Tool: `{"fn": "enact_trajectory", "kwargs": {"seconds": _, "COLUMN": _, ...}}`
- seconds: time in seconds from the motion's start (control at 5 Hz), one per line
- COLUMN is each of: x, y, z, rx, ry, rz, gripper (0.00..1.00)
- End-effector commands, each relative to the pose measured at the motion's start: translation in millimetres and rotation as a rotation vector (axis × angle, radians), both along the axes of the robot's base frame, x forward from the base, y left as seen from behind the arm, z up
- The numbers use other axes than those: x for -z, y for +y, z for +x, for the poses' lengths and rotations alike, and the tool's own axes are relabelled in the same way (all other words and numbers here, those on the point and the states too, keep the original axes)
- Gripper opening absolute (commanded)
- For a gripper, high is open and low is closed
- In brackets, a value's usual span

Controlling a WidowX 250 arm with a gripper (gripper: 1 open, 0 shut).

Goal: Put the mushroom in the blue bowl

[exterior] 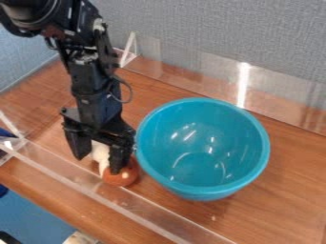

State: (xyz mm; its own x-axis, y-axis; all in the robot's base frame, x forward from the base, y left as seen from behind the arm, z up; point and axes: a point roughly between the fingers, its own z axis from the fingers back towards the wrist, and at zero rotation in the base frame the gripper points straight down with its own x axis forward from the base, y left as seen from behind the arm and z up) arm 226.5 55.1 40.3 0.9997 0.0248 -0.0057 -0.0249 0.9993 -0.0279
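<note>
I've got the gripper [102, 158] pointing straight down with its jaws spread wide, holding nothing. The mushroom [120, 173] lies on the wooden table [38, 114] directly under it, mostly hidden by the fingers; only the orange-brown cap at lower right and some of the white stem between the fingers peek out, so I can't call its long axis. The blue bowl [204, 148] sits just to the right, near the cap, contact unclear.

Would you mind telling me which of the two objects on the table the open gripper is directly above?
The mushroom: the gripper stands right over it, while the blue bowl sits beside them.
</note>
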Motion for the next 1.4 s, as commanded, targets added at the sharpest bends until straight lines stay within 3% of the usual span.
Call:
{"fn": "enact_trajectory", "kwargs": {"seconds": 0.0, "x": 9.8, "y": 1.0, "z": 9.3, "rx": -0.028, "ry": -0.014, "rz": 0.006, "gripper": 1.0}}
{"fn": "enact_trajectory", "kwargs": {"seconds": 0.2, "x": 20.2, "y": 2.4, "z": 15.3, "rx": -0.039, "ry": -0.011, "rz": 0.009, "gripper": 1.0}}
{"fn": "enact_trajectory", "kwargs": {"seconds": 0.6, "x": 25.3, "y": 9.7, "z": 9.9, "rx": -0.057, "ry": -0.005, "rz": 0.011, "gripper": 1.0}}
{"fn": "enact_trajectory", "kwargs": {"seconds": 1.2, "x": 34.7, "y": -8.6, "z": 24.3, "rx": -0.119, "ry": 0.008, "rz": 0.013, "gripper": 1.0}}
